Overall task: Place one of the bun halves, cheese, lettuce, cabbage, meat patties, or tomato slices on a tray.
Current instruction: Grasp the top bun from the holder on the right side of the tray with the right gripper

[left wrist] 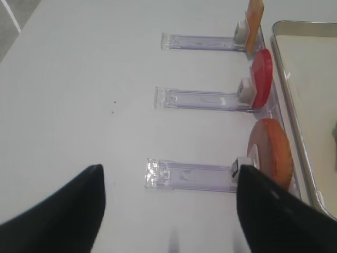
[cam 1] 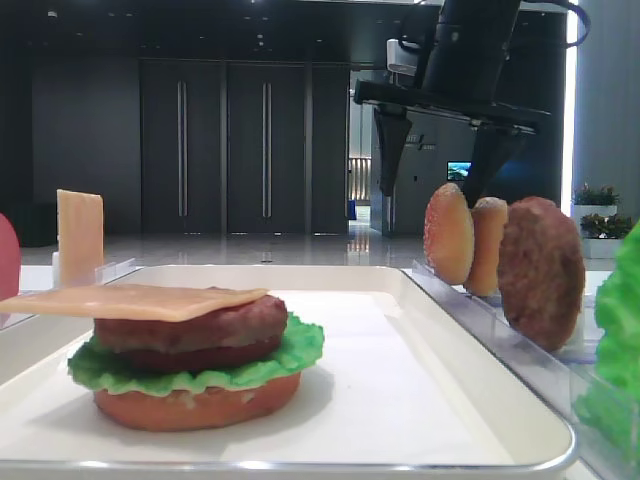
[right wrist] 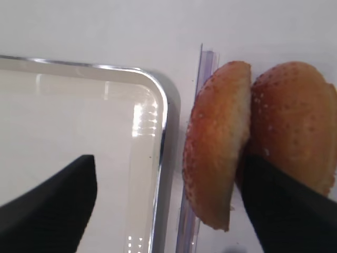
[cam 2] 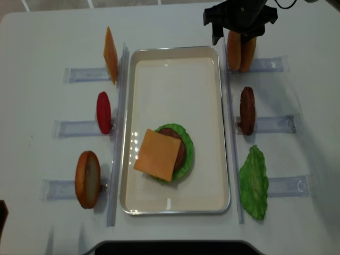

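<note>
On the white tray (cam 1: 420,330), near the viewer, cheese (cam 1: 140,298) tops a half-built burger. Farther back, the right gripper (right wrist: 168,203), jaws released wide, straddles the nearer bun top (right wrist: 213,147) standing in its rack. Its twin (right wrist: 295,126) touches it and might get dragged or toppled.

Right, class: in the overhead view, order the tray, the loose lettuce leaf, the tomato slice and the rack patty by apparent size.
1. Tray
2. Lettuce leaf
3 and 4. Tomato slice and meat patty: both stand on edge and look too alike to rank.
</note>
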Robot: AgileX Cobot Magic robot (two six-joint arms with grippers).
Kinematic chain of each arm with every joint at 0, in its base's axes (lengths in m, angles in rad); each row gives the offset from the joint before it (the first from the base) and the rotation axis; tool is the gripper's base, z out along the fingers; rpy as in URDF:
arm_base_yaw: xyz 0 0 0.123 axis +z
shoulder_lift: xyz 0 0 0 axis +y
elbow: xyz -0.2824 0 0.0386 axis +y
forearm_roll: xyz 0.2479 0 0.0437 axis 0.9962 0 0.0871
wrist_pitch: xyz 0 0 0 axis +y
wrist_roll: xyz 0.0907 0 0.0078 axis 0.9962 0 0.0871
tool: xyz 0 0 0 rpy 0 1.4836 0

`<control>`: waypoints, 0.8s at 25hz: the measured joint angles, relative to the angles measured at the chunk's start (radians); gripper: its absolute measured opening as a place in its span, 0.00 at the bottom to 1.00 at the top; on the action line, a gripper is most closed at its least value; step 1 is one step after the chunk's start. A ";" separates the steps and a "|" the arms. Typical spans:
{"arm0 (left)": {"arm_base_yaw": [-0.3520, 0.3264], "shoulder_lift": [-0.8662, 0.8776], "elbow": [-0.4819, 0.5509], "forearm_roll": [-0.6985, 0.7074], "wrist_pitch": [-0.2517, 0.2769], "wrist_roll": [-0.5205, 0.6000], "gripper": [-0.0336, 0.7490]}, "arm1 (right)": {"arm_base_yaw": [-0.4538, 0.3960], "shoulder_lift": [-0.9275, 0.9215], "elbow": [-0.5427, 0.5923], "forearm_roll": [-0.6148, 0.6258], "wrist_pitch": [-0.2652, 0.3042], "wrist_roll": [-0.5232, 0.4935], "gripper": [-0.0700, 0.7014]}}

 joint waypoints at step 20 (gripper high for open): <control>0.000 0.000 0.000 0.000 0.000 0.000 0.59 | -0.002 0.007 0.000 -0.068 -0.027 -0.002 0.47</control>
